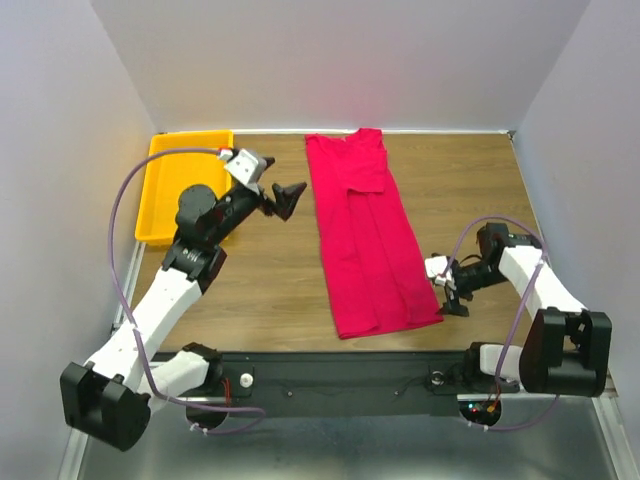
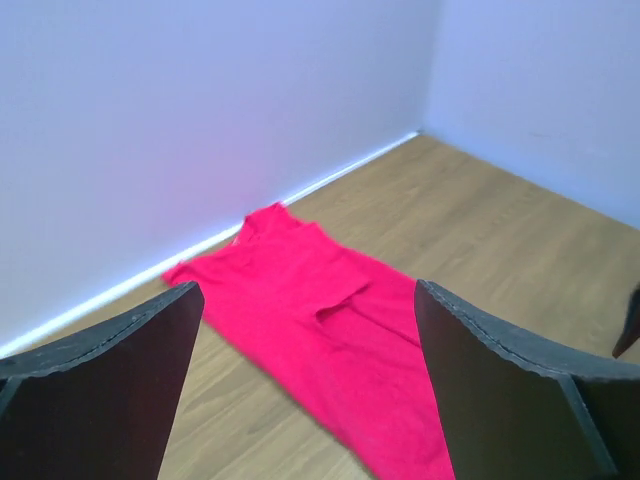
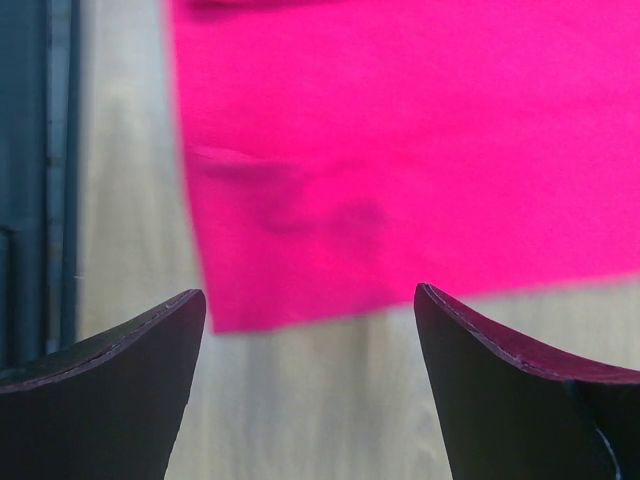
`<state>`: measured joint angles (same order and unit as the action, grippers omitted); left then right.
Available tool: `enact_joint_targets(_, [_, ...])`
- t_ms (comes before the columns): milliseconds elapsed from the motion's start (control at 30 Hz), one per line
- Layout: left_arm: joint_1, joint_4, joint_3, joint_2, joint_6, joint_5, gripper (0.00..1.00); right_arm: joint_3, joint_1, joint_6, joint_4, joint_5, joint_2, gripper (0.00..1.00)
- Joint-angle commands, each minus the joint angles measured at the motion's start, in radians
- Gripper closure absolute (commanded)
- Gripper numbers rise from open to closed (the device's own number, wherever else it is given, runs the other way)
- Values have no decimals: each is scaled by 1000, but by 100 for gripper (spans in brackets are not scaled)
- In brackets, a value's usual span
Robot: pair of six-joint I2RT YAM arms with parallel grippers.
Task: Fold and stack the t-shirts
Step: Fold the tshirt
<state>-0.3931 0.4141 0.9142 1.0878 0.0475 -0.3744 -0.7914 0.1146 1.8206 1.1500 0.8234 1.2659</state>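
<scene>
Looking down on the bench (image 1: 250,290), we see the red t-shirt (image 1: 365,235) lying flat as a long narrow strip, collar toward the far wall. Our left end effector (image 1: 295,200) is released, fingers wide and empty, left of the shirt's upper half and apart from it. Our right end effector (image 1: 452,298), released too, sits just beside the hem's near right corner. A yellow tray (image 1: 165,190) lies far left.

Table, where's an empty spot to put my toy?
Most bare wood: far right of the table, between the red t-shirt and right wall. Also near left, between the left arm and t-shirt. Crowded: between yellow tray and t-shirt, where the left gripper hangs, and by the right gripper at the t-shirt's near right corner.
</scene>
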Motion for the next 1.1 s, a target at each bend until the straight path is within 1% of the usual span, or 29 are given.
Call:
enact_joint_targets(0, [11, 3, -165, -43, 83, -162, 1, 84, -94, 93, 19, -6, -98, 10])
enact_joint_targets(67, [-27, -4, -222, -109, 91, -163, 1, 119, -136, 42, -19, -27, -135, 12])
enact_joint_targets(100, [-109, -14, -236, -129, 106, -138, 2, 133, -162, 20, -29, -32, -152, 13])
enact_joint_targets(200, [-251, -81, -271, -177, 193, -49, 2, 156, -194, 20, -23, -33, -169, 16])
enact_joint_targets(233, [-326, -125, -271, -177, 210, -11, 3, 158, -202, 19, -15, -32, -163, 16])
enact_joint_targets(300, [-398, -162, -271, -174, 230, 20, 4, 162, -243, -6, -22, -49, -140, 18])
enact_joint_targets(433, [-473, -201, -285, -180, 226, 75, 4, 161, -303, -78, -110, -78, -85, 19])
enact_joint_targets(600, [-570, -205, -311, -174, 239, 124, 4, 144, -348, -138, -156, -98, -16, 21])
enact_joint_targets(667, [-601, -207, -319, -160, 265, 146, 4, 155, -362, -145, -170, -104, -16, 21])
enact_joint_targets(767, [-656, -215, -324, -122, 308, 158, 4, 188, -432, -205, -216, -127, -26, 21])
enact_joint_targets(867, [-681, -213, -327, -98, 347, 163, 4, 211, -489, -237, -245, -136, -22, 22])
enact_joint_targets(967, [-719, -213, -334, -83, 374, 161, 4, 216, -516, -265, -248, -145, -8, 26])
enact_joint_targets(1067, [-745, -209, -347, -62, 402, 155, 4, 204, -517, -297, -249, -156, -28, 29])
